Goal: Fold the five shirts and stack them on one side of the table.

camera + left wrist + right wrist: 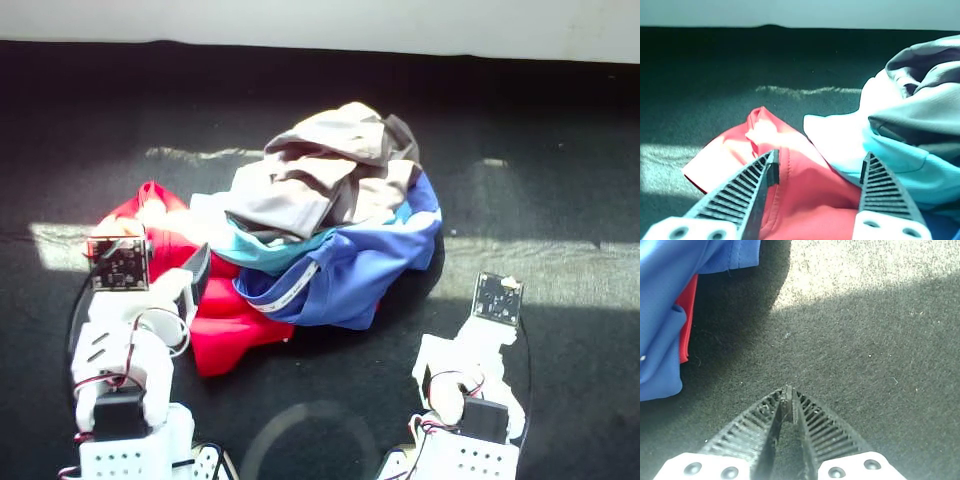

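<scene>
Evidently poised to grab, the left hand [821, 155] hangs spread above the red shirt [800, 200]; the right hand [788, 390], pressed together, hovers over the desk [880, 350].

Table [560, 130]: you are seeing dark fuzzy cloth.
Wall [400, 25]: white, standing behind.
Light: sun [560, 255] is shining in patches.

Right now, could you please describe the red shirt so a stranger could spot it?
Find the crumpled heap of shirts on the black felt table. The bright red fabric shirt spills out beneath the left gripper, the only red among grey, teal and blue.
</scene>
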Controlling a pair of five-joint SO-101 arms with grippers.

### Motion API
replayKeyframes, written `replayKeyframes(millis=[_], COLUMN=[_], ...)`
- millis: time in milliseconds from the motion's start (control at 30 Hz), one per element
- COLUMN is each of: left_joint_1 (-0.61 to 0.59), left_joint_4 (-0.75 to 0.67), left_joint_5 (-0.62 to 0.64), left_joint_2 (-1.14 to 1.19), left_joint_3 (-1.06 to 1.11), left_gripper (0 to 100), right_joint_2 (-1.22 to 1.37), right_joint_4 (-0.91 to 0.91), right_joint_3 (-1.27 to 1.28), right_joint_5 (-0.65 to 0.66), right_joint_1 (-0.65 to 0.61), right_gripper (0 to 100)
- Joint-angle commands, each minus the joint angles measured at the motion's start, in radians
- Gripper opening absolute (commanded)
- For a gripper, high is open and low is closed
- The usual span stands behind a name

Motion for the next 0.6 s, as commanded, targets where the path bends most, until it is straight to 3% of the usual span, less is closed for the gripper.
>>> replayKeyframes(millis=[0,267,433,567], left_joint_1=[0.041,0.093,0.091,0.093], left_joint_4=[0.089,0.12,0.13,0.226], left_joint_5=[-0.075,-0.081,-0.077,-0.081], left_joint_2=[0.001,0.059,0.372,0.708], left_joint_3=[-0.133,-0.259,-0.504,-0.765], left_gripper=[27,27,27,27], right_joint_2=[-0.002,-0.002,-0.002,-0.002], right_joint_4=[-0.015,-0.015,-0.015,-0.015], right_joint_3=[0.13,0.13,0.13,0.13], right_joint_5=[-0.006,-0.006,-0.006,-0.006], right_joint_1=[-0.005,-0.005,-0.005,-0.005], right_gripper=[0.6,0.6,0.6,0.6])
